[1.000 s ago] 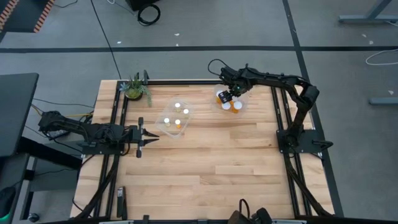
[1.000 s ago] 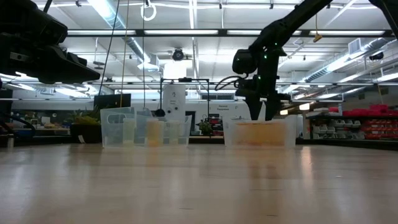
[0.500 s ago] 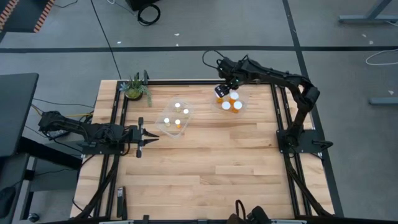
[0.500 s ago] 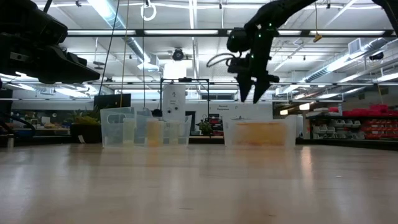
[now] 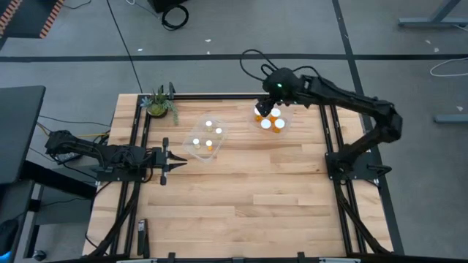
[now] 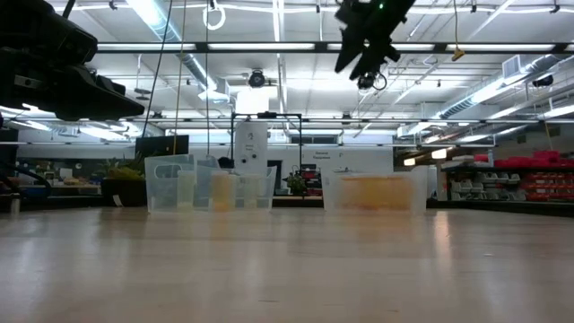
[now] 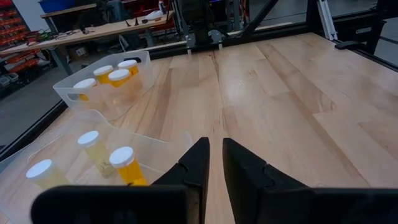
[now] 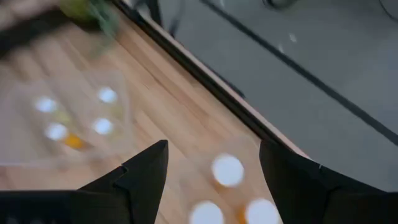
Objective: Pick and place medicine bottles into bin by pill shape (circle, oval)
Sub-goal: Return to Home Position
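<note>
Two clear plastic bins stand on the far part of the wooden table. The left bin (image 5: 206,137) holds three pale bottles and one amber bottle with white caps (image 7: 122,160), standing upright. The right bin (image 5: 270,120) holds several more (image 5: 265,124); their caps show in the right wrist view (image 8: 227,170). My right gripper (image 5: 274,89) hangs open and empty high above the right bin, at the top of the low view (image 6: 363,40). My left gripper (image 5: 181,162) rests slightly open and empty near the table's left edge, just short of the left bin (image 7: 93,155).
A small green potted plant (image 5: 159,104) stands at the far left corner, beside the left bin. Black frame rails (image 5: 139,131) run along the table's left, right and far edges. Bare wood (image 5: 248,190) fills the middle and near part of the table.
My right gripper has risen from down at the right bin to high above it, drifting slightly toward the far edge. The bottles stay in the bin.
</note>
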`<state>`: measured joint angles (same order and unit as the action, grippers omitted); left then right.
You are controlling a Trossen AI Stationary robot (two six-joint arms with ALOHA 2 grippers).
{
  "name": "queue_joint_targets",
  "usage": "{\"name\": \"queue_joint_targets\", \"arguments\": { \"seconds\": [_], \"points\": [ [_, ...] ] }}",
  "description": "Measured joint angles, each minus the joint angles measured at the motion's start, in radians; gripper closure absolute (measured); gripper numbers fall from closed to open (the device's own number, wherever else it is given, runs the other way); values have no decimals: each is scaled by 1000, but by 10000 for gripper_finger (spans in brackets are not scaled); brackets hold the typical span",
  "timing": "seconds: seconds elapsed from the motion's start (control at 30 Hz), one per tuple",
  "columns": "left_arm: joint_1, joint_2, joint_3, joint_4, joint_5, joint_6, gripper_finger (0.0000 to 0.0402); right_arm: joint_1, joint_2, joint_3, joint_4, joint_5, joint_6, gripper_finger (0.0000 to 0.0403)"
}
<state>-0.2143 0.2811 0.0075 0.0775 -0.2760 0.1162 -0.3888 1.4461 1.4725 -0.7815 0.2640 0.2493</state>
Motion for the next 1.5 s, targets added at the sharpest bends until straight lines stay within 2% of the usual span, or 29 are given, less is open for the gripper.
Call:
{"name": "queue_joint_targets", "arguments": {
  "seconds": [0.17,0.37,0.5,0.6,0.77,0.87,1.07,1.23,1.5],
  "points": [
    [0,0,0,0,0,0,349,64,-81,-88,110,1,-18,142],
    [0,0,0,0,0,0,341,128,-121,-157,149,28,-54,142],
    [0,0,0,0,0,0,341,154,-118,-169,133,57,-10,142],
    [0,0,0,0,0,0,345,157,-121,-165,141,57,-63,142],
    [0,0,0,0,0,0,350,169,-122,-160,333,30,-182,142],
    [0,0,0,0,0,0,350,199,-120,-161,375,15,-176,142],
    [0,0,0,0,0,0,343,293,-126,-161,381,18,-191,142],
    [0,0,0,1,0,0,346,364,-128,-161,380,94,-231,142],
    [0,0,0,0,0,0,347,339,-132,-162,389,107,-336,142]
  ]
}}
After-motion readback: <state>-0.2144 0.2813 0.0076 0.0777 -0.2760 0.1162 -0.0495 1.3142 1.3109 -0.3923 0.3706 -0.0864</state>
